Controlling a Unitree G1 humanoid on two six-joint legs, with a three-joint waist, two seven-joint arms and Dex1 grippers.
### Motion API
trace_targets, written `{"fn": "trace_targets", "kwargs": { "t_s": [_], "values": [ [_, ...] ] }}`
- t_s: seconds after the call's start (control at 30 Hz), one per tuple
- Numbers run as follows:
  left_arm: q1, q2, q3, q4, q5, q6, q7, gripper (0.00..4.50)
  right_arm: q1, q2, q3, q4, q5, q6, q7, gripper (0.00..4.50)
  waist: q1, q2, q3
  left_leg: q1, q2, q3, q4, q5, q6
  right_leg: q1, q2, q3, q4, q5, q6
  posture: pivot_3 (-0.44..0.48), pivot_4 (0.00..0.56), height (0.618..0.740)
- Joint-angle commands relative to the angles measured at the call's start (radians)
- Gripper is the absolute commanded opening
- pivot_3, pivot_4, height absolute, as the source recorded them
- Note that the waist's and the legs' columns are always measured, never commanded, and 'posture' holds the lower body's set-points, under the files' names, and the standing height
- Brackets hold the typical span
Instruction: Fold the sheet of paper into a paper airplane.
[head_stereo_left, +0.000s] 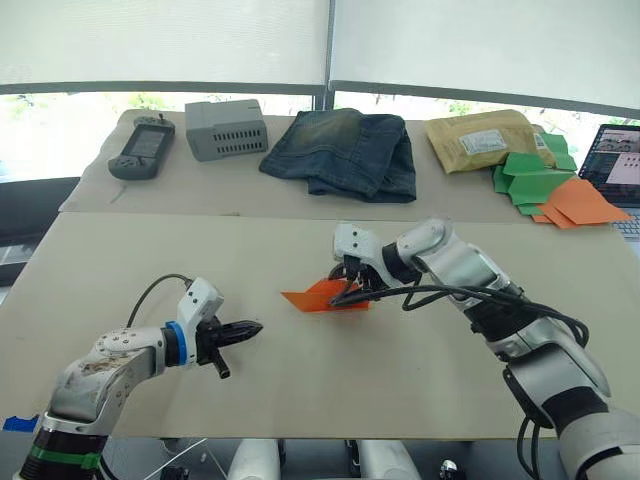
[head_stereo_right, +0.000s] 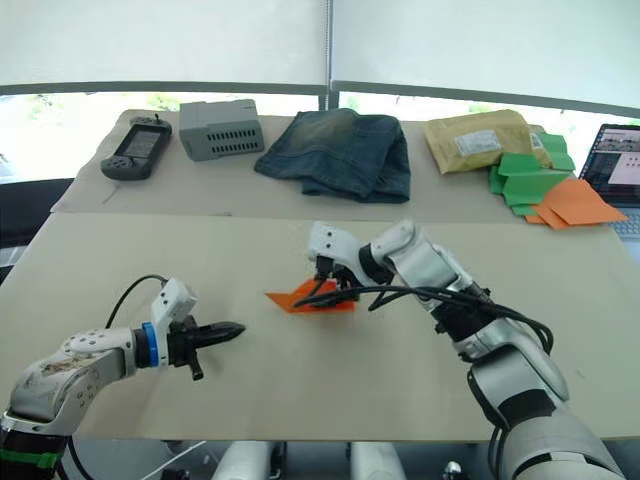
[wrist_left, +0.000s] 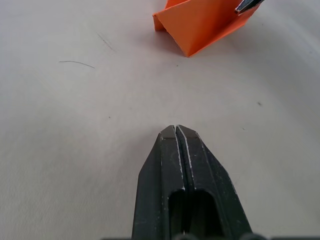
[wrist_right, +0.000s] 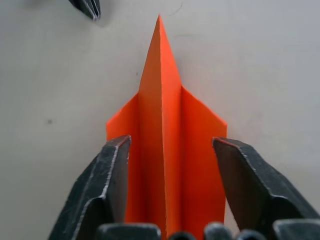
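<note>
The paper airplane (head_stereo_left: 312, 297) lies on the beige table (head_stereo_left: 120, 270) near its middle, a narrow orange wedge with its nose pointing toward my left arm. Its centre fold stands up between two flat wings (wrist_right: 165, 150). My right gripper (head_stereo_left: 350, 289) is open over the tail end, one finger on each side of the raised fold and apart from it. My left gripper (head_stereo_left: 250, 327) is shut and holds nothing. It hovers low over the table, a short way left of the nose (wrist_left: 200, 25).
At the back of the table lie a black handheld device (head_stereo_left: 142, 147), a grey box (head_stereo_left: 227, 128), folded jeans (head_stereo_left: 345, 150), a padded envelope (head_stereo_left: 480, 138) and a pile of green and orange papers (head_stereo_left: 550, 185). A laptop (head_stereo_left: 615, 160) sits at the far right.
</note>
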Motion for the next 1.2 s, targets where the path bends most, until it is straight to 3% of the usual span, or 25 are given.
{"fn": "trace_targets", "kwargs": {
  "t_s": [0.03, 0.2, 0.4, 0.53, 0.7, 0.93, 1.2],
  "values": [
    [0.000, 0.002, 0.011, -0.035, -0.001, -0.023, 0.003, 0.00, -0.001, 0.001, 0.000, -0.016, -0.023, -0.029, 0.019, 1.58, -0.001, 0.000, 0.000, 0.000, 0.000, 0.000, 0.000, 0.000, 0.000, 0.000, 0.000, 0.000, 0.000, 0.000, 0.000, 0.000, 0.150, 0.728],
    [-0.012, 0.002, -0.004, -0.021, 0.005, -0.026, -0.001, 0.00, 0.021, -0.005, -0.024, -0.019, -0.041, -0.011, 0.001, 0.02, -0.004, 0.000, 0.000, 0.001, 0.000, 0.000, 0.000, 0.000, 0.000, 0.000, 0.001, 0.000, 0.001, 0.000, 0.000, 0.000, 0.150, 0.728],
    [-0.059, 0.009, -0.039, 0.021, 0.019, -0.039, -0.028, 0.00, 0.092, -0.072, -0.238, -0.086, 0.057, 0.066, -0.051, 0.02, 0.007, 0.000, 0.000, 0.001, -0.001, 0.000, 0.000, 0.000, 0.000, 0.001, 0.000, 0.000, 0.001, 0.000, 0.000, 0.000, 0.150, 0.728],
    [-0.127, -0.017, -0.085, 0.085, 0.044, -0.065, -0.050, 0.00, 0.071, -0.179, -0.414, 0.139, 0.035, 0.085, -0.185, 0.02, 0.021, 0.000, 0.000, 0.001, -0.005, 0.000, 0.001, 0.000, 0.000, 0.002, -0.001, 0.000, 0.000, 0.000, 0.001, 0.000, 0.150, 0.728],
    [-0.168, -0.051, -0.124, 0.132, 0.069, -0.090, -0.053, 0.00, -0.076, -0.210, -0.539, 0.519, 0.002, 0.053, -0.406, 0.02, 0.013, 0.000, 0.000, 0.001, -0.007, 0.002, 0.001, 0.000, 0.000, 0.002, -0.002, 0.003, -0.001, 0.001, 0.001, 0.000, 0.150, 0.728],
    [-0.184, -0.088, -0.151, 0.150, 0.089, -0.106, -0.048, 0.00, -0.196, -0.201, -0.550, 0.882, -0.057, -0.051, -0.531, 0.02, -0.011, 0.000, 0.000, 0.001, -0.007, 0.002, 0.001, 0.000, 0.000, 0.002, -0.001, 0.005, -0.001, 0.001, 0.002, 0.000, 0.150, 0.728],
    [-0.152, -0.109, -0.163, 0.144, 0.097, -0.126, -0.035, 0.00, -0.236, -0.228, -0.627, 1.053, -0.028, -0.046, -0.503, 0.02, -0.009, 0.001, 0.000, 0.001, -0.009, 0.002, 0.001, 0.001, 0.000, 0.003, -0.003, 0.007, -0.001, 0.003, 0.005, 0.000, 0.150, 0.728]
  ]
}}
